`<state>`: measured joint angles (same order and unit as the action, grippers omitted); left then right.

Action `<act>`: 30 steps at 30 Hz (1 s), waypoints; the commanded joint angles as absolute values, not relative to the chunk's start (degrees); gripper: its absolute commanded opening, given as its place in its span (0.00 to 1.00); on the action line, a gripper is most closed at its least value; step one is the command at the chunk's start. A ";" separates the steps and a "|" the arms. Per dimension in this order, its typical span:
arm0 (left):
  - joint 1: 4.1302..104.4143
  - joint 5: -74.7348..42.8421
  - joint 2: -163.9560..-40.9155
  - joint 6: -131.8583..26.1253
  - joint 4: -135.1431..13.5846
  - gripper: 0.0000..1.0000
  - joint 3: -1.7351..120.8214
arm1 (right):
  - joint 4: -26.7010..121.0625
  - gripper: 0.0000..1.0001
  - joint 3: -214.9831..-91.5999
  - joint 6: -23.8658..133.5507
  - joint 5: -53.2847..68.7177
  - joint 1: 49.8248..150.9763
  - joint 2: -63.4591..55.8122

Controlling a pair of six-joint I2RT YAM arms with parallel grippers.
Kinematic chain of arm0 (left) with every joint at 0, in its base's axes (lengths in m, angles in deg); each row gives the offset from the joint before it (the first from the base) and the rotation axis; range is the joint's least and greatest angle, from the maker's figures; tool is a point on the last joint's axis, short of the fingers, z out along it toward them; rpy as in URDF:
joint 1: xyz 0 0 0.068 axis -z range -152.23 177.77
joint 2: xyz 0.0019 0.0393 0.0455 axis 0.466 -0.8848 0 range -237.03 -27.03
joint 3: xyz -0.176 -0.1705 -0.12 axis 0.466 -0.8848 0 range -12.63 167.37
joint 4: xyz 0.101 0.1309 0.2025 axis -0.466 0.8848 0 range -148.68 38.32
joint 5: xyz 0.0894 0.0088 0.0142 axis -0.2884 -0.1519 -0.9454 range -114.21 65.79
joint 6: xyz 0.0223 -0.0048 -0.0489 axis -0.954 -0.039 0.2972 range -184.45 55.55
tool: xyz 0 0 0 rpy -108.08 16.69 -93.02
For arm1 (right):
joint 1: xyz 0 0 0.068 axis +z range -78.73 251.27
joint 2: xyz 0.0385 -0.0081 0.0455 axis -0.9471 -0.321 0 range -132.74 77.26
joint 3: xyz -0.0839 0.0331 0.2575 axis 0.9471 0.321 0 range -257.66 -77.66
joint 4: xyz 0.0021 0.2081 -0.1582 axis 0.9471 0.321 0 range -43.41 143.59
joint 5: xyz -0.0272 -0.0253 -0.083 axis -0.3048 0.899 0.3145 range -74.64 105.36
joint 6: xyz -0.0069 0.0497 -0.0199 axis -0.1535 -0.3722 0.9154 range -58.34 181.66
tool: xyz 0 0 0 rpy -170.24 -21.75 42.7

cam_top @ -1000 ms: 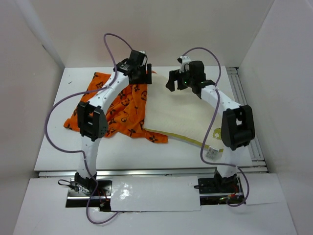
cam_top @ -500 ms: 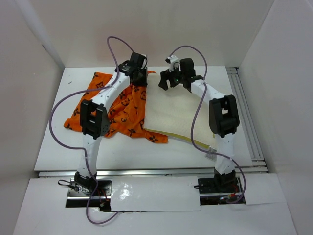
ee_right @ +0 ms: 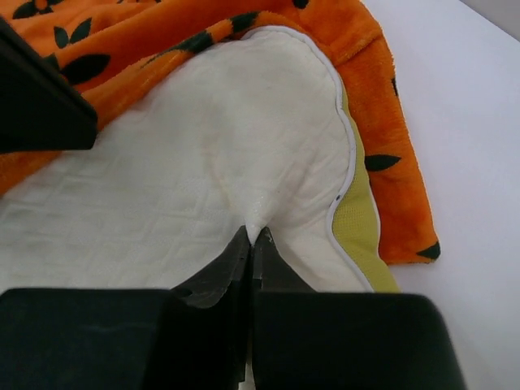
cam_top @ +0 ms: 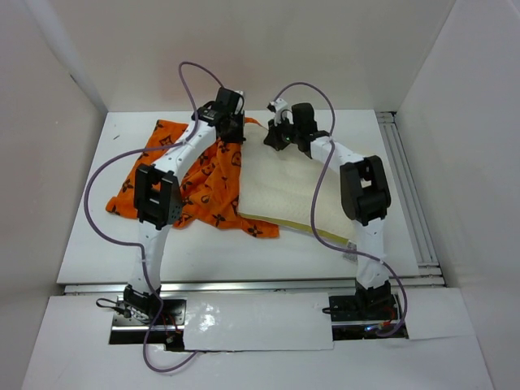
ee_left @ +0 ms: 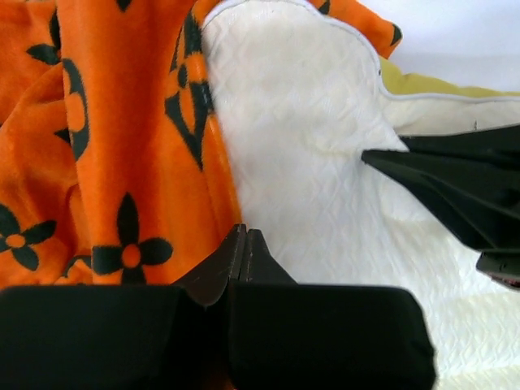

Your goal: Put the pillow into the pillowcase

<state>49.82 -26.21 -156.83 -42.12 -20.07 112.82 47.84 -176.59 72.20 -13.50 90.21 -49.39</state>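
Grippers have both just clamped: left gripper pinches the pillowcase edge, right gripper nips the pillow near its 11 o'clock corner, which overlaps the case spread toward 9 o'clock; stuffing can start

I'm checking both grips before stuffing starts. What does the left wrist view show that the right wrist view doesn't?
Only the left wrist view: the left claw shut exactly where the pillowcase edge meets the pillow; whether it grips cloth is unclear. Only the right wrist view: the right claw shut on a puckered pinch of the pillow. Both: the pillow's rounded corner, its yellow-green side, the pillowcase, and the other claw as a dark wedge.
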 commanded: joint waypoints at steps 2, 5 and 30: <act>49.75 -26.49 -156.41 -41.51 -24.04 0.00 112.10 | 41.06 0.00 -169.52 72.03 -12.87 92.72 -43.61; 49.75 -28.25 -153.51 -40.19 -25.62 0.00 109.81 | 39.03 0.00 -165.73 71.50 -9.70 92.72 -39.82; 49.75 -27.81 -154.64 -40.89 -20.44 0.52 110.68 | 40.17 0.00 -165.28 70.36 -2.40 93.25 -37.79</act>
